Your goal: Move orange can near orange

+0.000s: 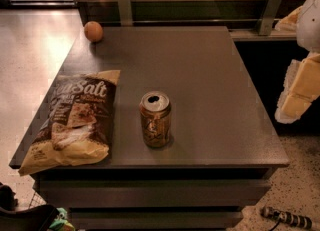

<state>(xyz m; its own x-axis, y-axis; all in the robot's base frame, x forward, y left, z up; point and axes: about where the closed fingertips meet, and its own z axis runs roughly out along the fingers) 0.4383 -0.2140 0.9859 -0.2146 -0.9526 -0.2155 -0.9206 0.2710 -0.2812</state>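
Note:
The orange can (155,119) stands upright near the front middle of the dark grey table (200,75); its silver top shows an open pull-tab hole. The orange (93,31) sits at the table's far left corner, well away from the can. My gripper (300,87), white and pale yellow, hangs at the right edge of the view, beyond the table's right side and level with the can. It is apart from the can and touches nothing on the table.
A large dark and yellow chip bag (75,122) lies at the front left, overhanging the table's edge, between the can and the left side. A glass railing with metal posts (270,10) runs behind the table. Speckled floor lies to the right.

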